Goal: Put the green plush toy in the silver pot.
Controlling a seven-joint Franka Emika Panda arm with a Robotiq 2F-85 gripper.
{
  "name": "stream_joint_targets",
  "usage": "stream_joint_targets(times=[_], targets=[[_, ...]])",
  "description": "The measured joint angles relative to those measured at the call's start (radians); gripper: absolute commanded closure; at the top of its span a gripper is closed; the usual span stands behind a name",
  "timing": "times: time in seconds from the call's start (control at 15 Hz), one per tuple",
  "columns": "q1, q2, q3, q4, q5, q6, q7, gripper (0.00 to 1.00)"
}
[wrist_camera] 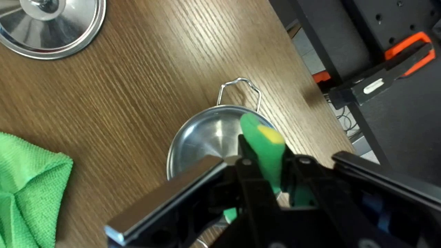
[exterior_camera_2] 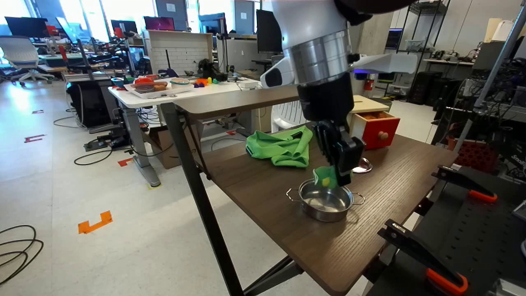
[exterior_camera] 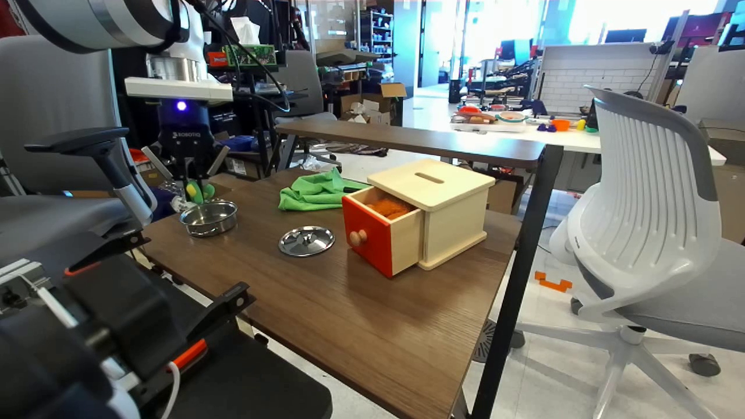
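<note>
The green plush toy (exterior_camera: 199,192), with a yellow patch, is pinched between the fingers of my gripper (exterior_camera: 193,185). It also shows in an exterior view (exterior_camera_2: 324,176) and in the wrist view (wrist_camera: 263,146), where the fingers (wrist_camera: 265,155) press on both its sides and hide part of it. The silver pot (exterior_camera: 208,221) stands upright on the brown table. The toy is above the pot (exterior_camera_2: 326,213), toward one side of its mouth. In the wrist view the pot's bare inside (wrist_camera: 206,137) shows beside the toy, and the gripper covers the rest.
A silver lid (exterior_camera: 306,241) lies near the pot. A bright green cloth (exterior_camera_2: 281,148) lies crumpled on the table. A wooden box (exterior_camera: 457,203) has its red drawer (exterior_camera: 372,238) pulled open with orange stuff inside. A raised shelf (exterior_camera: 419,141) and clamps (wrist_camera: 382,77) line the table's edges.
</note>
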Motion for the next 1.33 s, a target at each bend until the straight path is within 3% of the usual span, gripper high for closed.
stream_joint_targets(times=[0.13, 0.2, 0.8, 1.33], targets=[[-0.003, 0.003, -0.011, 0.000, 0.000, -0.001, 0.018, 0.96], [-0.005, 0.005, -0.015, 0.000, 0.000, -0.001, 0.020, 0.64], [-0.018, 0.046, -0.018, 0.025, -0.001, -0.002, 0.015, 0.01], [-0.009, 0.021, -0.017, 0.053, -0.021, 0.004, 0.033, 0.00]])
